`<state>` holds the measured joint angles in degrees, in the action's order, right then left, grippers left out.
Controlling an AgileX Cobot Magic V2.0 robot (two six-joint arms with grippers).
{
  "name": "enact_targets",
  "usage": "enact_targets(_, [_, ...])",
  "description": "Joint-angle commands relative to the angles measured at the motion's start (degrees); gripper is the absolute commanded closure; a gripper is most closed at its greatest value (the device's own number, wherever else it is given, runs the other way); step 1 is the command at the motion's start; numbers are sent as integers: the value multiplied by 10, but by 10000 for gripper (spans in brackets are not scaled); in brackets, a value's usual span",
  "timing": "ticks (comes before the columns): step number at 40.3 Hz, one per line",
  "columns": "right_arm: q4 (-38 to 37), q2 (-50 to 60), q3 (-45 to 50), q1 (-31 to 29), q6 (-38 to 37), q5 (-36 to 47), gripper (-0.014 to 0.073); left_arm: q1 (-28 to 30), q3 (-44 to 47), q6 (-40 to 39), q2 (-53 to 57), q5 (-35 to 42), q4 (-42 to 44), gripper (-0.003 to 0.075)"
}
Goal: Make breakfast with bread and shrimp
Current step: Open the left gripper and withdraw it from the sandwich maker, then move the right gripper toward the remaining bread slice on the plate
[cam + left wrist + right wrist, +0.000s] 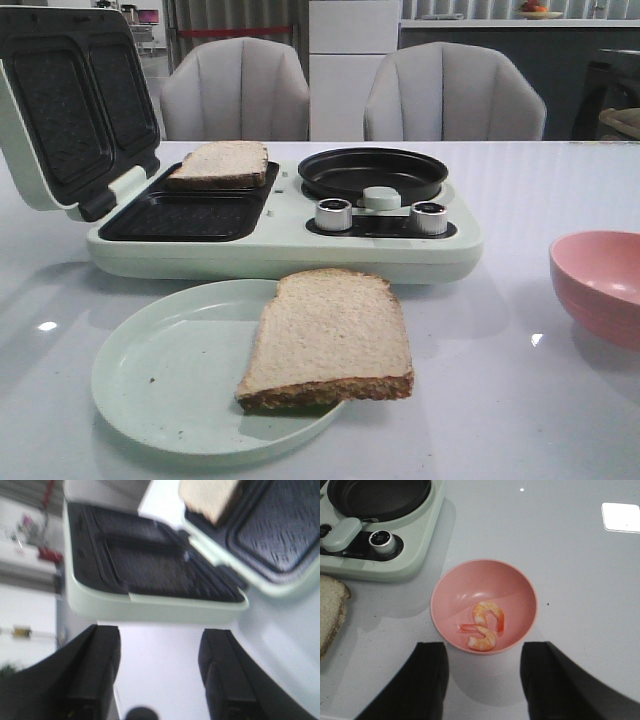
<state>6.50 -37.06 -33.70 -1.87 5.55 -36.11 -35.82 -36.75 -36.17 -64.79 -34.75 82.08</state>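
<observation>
Lying flat on a pale green plate [140,385], one slice of bread [330,340] is seen as pale beige with a darker brown crust; its rounded top is turned toward the sandwich maker [280,250] and its near edge overhangs the plate's rim. A second slice [220,163] is seated in the far compartment of the maker's dark grill tray, with the near compartment beside it bare. The maker's lid [60,100] is stood open at the left, and a round black pan [373,172] with two silver knobs [334,214] is set into its right half. Two shrimp [487,625], orange-pink and curled, are found in a pink bowl [517,587] on the white counter [540,400], to the right of the maker. The right gripper [484,680] is held above the bowl, jaws spread wide and empty. The left gripper [159,675] is seen near the open lid, jaws likewise parted with nothing between them.
</observation>
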Motion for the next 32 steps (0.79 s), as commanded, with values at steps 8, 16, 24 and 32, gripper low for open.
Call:
enact_targets(8, [3, -3, -19, 1, 5, 35, 139, -63, -46, 145, 57, -78, -388, 321])
enact_targets(16, [3, -3, -19, 1, 5, 35, 139, -87, -46, 151, 131, -46, -508, 323])
enact_targets(24, [3, -3, -19, 1, 5, 35, 139, -107, -43, 151, 204, -48, -588, 340])
enact_targets(32, [3, -3, -19, 1, 5, 35, 139, -134, -43, 151, 257, -48, -634, 340])
